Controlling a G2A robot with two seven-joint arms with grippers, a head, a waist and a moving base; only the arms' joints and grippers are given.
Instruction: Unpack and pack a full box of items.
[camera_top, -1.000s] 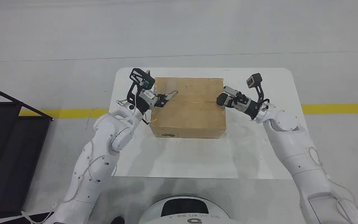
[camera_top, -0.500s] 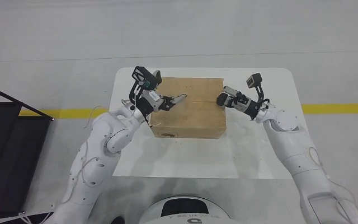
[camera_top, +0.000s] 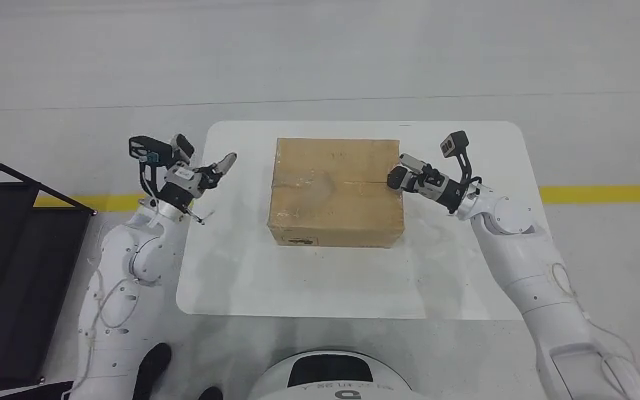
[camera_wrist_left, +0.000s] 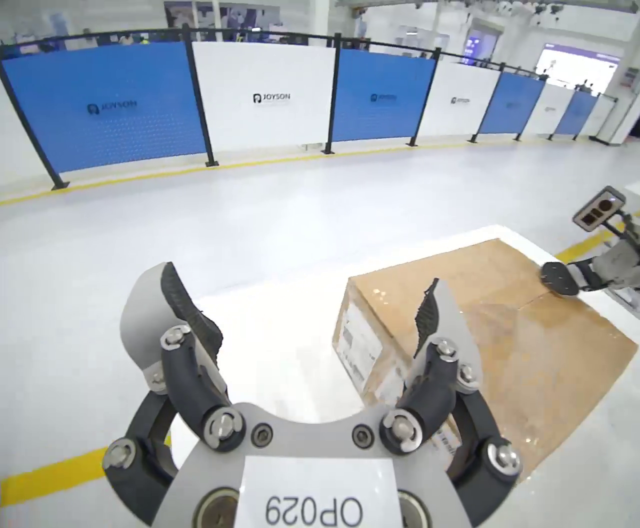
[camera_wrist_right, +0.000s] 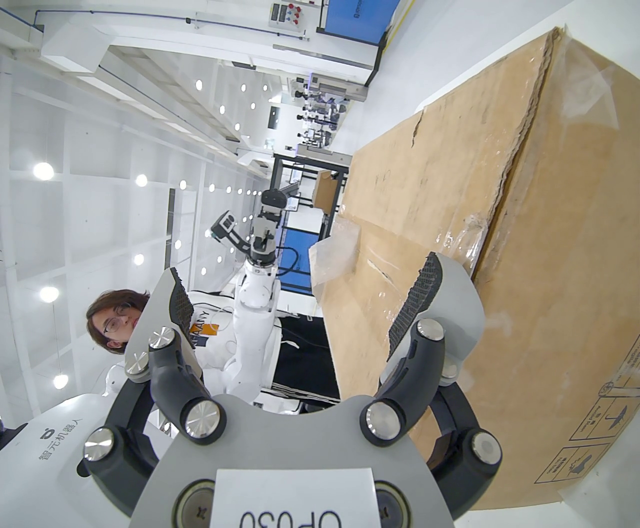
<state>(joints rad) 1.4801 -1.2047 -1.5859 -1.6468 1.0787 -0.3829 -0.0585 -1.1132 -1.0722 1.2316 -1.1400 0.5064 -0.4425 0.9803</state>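
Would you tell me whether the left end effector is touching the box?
Apart. The top view shows the left end effector off to the side of the box, with a strip of bare table between them.

We could not see inside the cardboard box, which lay closed. The right wrist view cut off part of it, and its side label seemed too blurred to read.

Box brown cardboard, clear glossy tape, side label looks white; table white; floor stripe yellow.
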